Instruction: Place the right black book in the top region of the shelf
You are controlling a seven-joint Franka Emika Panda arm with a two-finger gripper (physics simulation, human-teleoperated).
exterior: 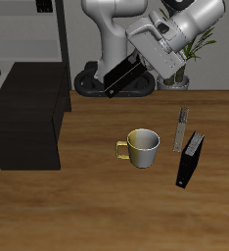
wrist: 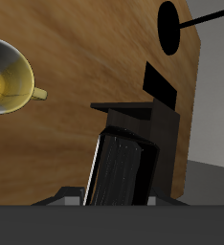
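My gripper [exterior: 129, 69] is shut on the right black book [exterior: 114, 81] and holds it tilted in the air near the robot's base, well above the table. In the wrist view the book [wrist: 117, 177] is a glossy black slab between the dark fingers [wrist: 160, 129]. The shelf [exterior: 28, 116], a low matte black cabinet, stands on the table apart from the gripper and lower than it; its top is bare. It shows behind the book in the wrist view.
A cream mug [exterior: 143, 147] stands mid-table, also in the wrist view [wrist: 9, 77]. Another black book [exterior: 190, 162] stands upright beside the mug, with a thin grey book [exterior: 182, 124] behind it. A tall thin-framed dark rack [exterior: 50, 39] stands behind the shelf.
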